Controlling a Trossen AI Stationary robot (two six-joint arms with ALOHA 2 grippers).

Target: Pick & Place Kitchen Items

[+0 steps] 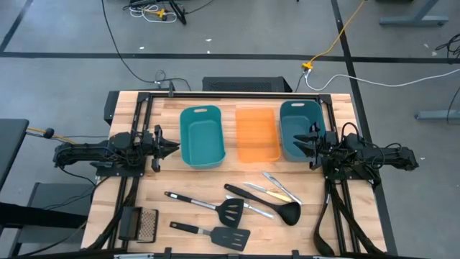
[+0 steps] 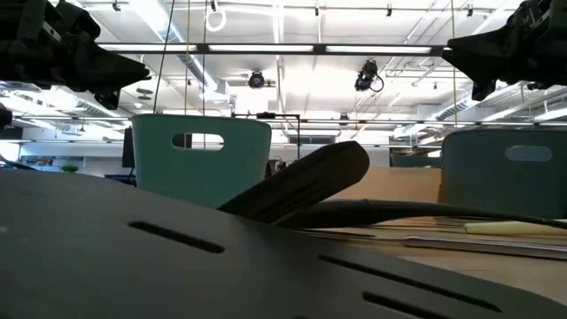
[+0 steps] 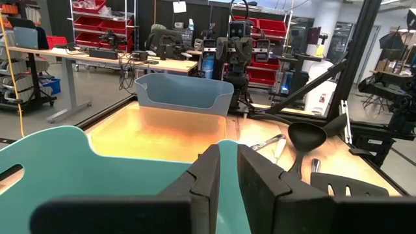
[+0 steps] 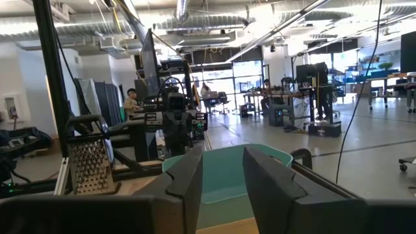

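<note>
The kitchen items lie flat on the wooden table's near half. There are two black slotted spatulas (image 1: 215, 207) (image 1: 219, 234), a black ladle (image 1: 269, 205), silver table knives (image 1: 253, 188) (image 1: 273, 178) and a yellow-handled knife (image 1: 280, 194). My left gripper (image 1: 172, 149) (image 3: 227, 156) hovers at the table's left. It points toward the light teal bin (image 1: 203, 137), empty, with a narrow gap between its fingers. My right gripper (image 1: 296, 145) (image 4: 223, 156) hovers over the near end of the dark teal bin (image 1: 298, 126), a little open and empty.
An orange bin (image 1: 257, 134) stands between the two teal bins at the table's middle back. A small metal mesh grater (image 1: 147, 224) lies at the near left corner. Bare wood shows between the bins and the utensils. A black frame runs along the table's edges.
</note>
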